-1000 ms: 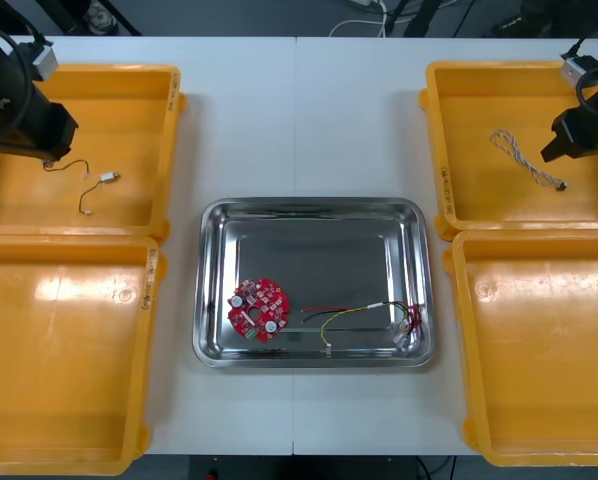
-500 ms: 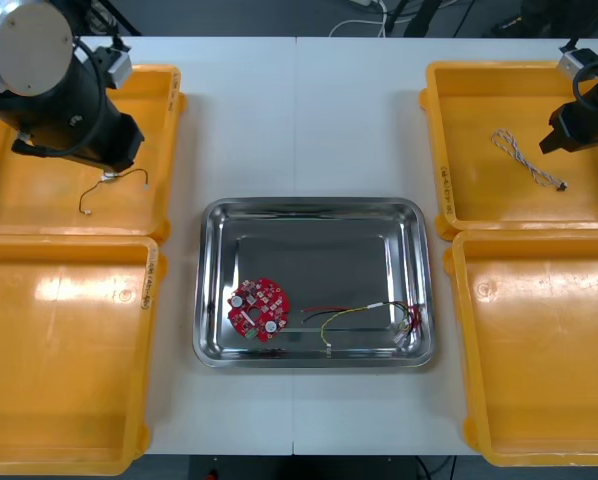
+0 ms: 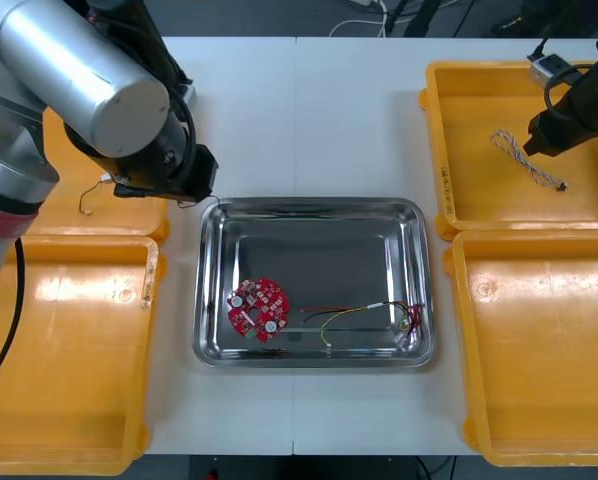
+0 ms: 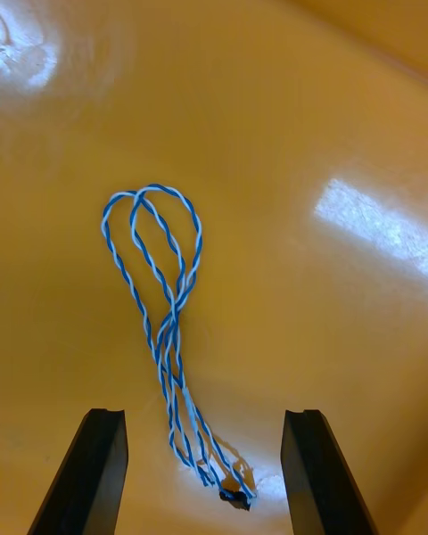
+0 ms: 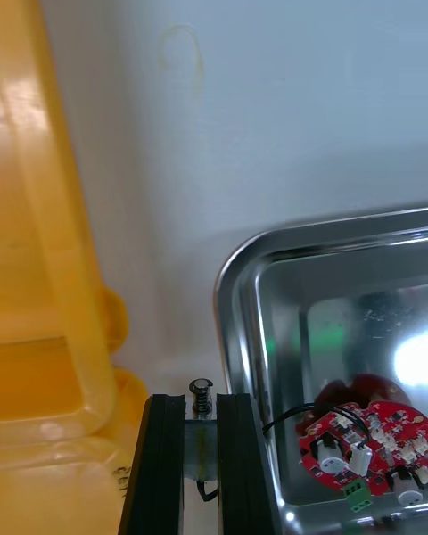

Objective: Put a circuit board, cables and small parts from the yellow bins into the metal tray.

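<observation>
The black cable (image 5: 201,441), pinched in the left gripper's (image 5: 201,401) narrow jaws, seems due for release over the metal tray (image 3: 309,205); the right gripper's (image 4: 203,417) jaws gape above the twisted blue and white cable (image 4: 165,339).

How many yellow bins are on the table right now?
4: the far left bin, partly under the left arm; the near left bin; the far right bin, with the blue and white cable; the near right bin. None seems hidden.

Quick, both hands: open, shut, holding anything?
Left hand: shut on the black cable, at the tray's far left corner.
Right hand: open, over the blue and white cable in the bin.
</observation>
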{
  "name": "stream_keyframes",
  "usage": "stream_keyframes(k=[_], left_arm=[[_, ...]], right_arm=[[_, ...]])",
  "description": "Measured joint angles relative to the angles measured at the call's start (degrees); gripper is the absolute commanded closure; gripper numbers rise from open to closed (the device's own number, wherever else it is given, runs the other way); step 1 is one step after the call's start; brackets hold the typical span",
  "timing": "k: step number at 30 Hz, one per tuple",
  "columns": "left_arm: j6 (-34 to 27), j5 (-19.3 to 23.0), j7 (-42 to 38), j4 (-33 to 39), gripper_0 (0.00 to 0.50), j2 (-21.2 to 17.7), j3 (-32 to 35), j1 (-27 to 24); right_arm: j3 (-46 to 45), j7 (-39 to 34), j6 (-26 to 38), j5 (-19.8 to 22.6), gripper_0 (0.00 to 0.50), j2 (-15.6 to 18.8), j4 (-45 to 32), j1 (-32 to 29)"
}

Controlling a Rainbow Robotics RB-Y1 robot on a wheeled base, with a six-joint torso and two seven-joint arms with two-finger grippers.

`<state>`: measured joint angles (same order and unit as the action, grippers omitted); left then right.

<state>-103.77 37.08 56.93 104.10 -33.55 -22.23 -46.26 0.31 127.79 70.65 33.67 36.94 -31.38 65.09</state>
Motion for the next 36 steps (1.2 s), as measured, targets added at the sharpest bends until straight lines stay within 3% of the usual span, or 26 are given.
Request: stream_keyframes(k=[8,17,22,28,36], left_arm=[[3.39,-0.03,-1.14,0.0,0.5,0.21,-6.38,0.01],[7.99,-1.39,-11.38,-0.29,0.5,0.37,-11.89,0.31],[12.52,-2.61,-11.45,-3.45,0.5,1.25,-13.77,0.96],[15.68,-7.65,-11.45,-6.68,0.5,2.62,-18.1,1.1],[18.51,-7.38,-11.46,-8.18,0.5,3.42,-19.82,1.15]], right_arm=[[0.0,2.17,-2.76,2.04,0.0,-0.24,0.03,-0.44],[0.0,2.23,-3.54,3.21,0.0,-0.26,0.03,-1.57],[0.0,3.75,-3.56,3.95,0.0,-0.26,0.03,-2.46],[0.0,3.97,-4.1,5.28,0.0,-0.27,0.03,-3.68],[0.0,3.97,-5.31,6.49,0.0,-0.28,0.03,-5.16]])
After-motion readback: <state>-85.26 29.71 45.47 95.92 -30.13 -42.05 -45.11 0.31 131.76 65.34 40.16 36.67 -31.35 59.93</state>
